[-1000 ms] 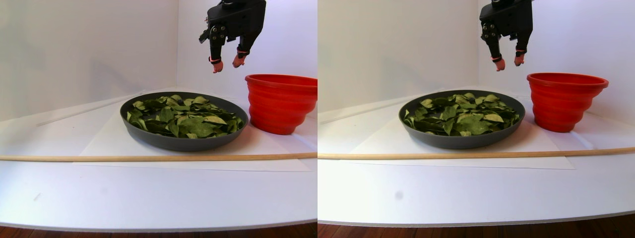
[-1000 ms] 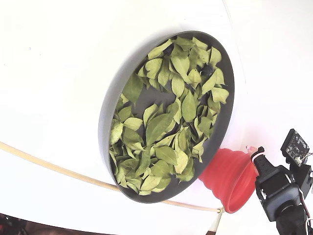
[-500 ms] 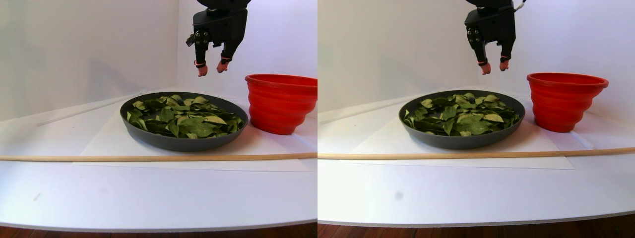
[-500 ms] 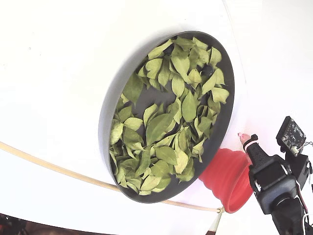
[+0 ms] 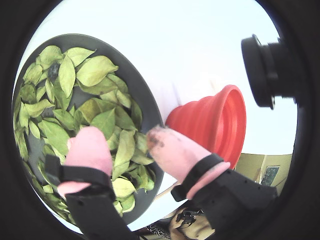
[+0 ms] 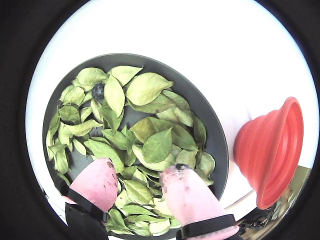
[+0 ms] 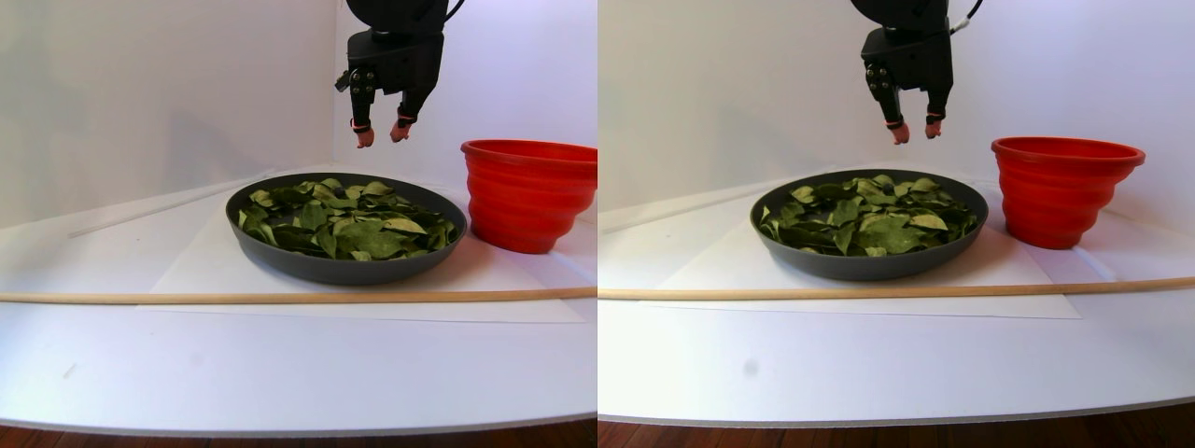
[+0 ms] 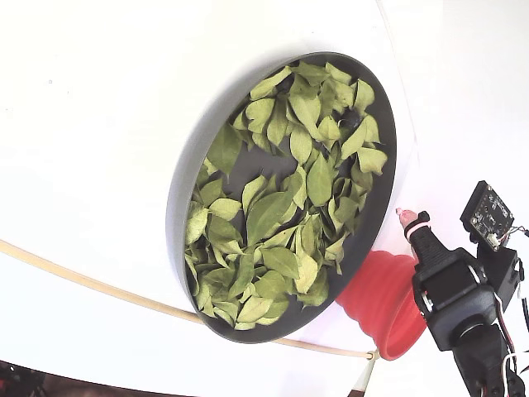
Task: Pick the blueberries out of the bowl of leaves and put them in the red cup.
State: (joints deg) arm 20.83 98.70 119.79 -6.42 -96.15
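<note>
Pincer [image 7: 378, 137] has swung over from above the red cup [image 7: 528, 194] and now hangs over the back part of the bowl [image 7: 345, 269], fingers spread apart and nothing between them. To me that reads like a drop-off is finished and it's heading back for another berry, though I can't see inside the cup from any angle, so no idea how many are in there.

Going big to small: the white tabletop [image 7: 280, 373] carries everything, with a thin wooden stick [image 7: 280, 298] lying across it in front of the bowl. The bowl is wide, grey, and pretty much covered in leaves [image 8: 269, 215]. The cup sits just beside it, on the right in the stereo pair view.

Only one blueberry [image 6: 98, 90] is clearly showing, tucked among the leaves near the rim, well away from the pink fingertips [image 6: 100, 182]. Any others are probably buried under the leaves.
</note>
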